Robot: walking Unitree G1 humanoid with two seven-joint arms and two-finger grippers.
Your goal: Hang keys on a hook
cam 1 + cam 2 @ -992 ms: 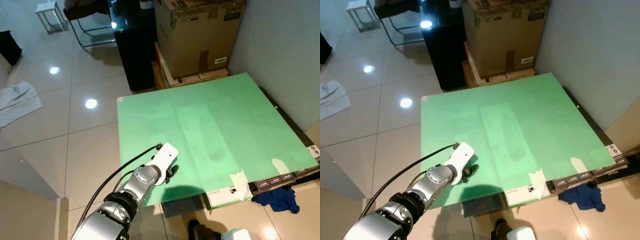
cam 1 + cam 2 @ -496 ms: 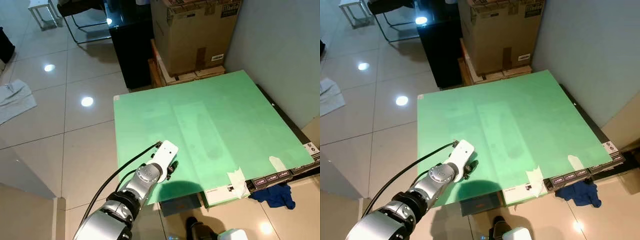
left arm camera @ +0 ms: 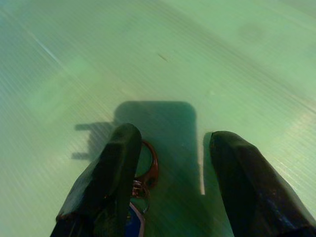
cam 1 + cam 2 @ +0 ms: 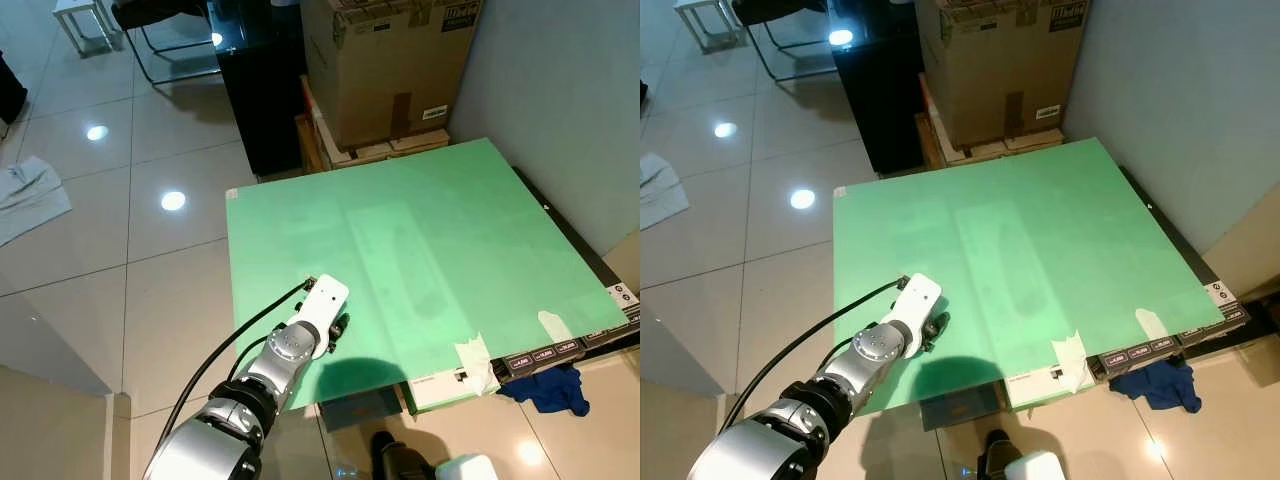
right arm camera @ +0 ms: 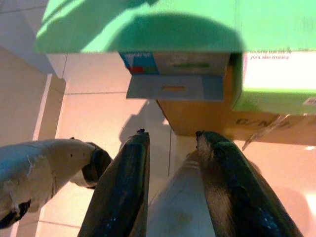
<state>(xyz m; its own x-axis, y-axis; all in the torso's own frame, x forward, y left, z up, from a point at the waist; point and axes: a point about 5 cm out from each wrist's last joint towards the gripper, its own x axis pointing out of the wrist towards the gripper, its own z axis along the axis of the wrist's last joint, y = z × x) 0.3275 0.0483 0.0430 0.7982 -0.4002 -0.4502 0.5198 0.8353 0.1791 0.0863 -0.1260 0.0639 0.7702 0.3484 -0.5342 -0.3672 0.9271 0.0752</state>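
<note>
Since a second earlier, the left pincer (image 4: 338,330) had moved slightly forward, away from the near edge of the green desk (image 4: 430,240). Nearest the robot, the right pincer (image 5: 170,163) hung idle just off the desk edge, its fingers a little apart over the floor, holding nothing. On the desk, the left pincer stood fairly wide, its tips low over the surface. The keys (image 3: 140,183) lay half hidden under one finger (image 3: 109,177), not between the two. A clean grasp probably called for shifting sideways until the ring sat between the fingers, then closing.
</note>
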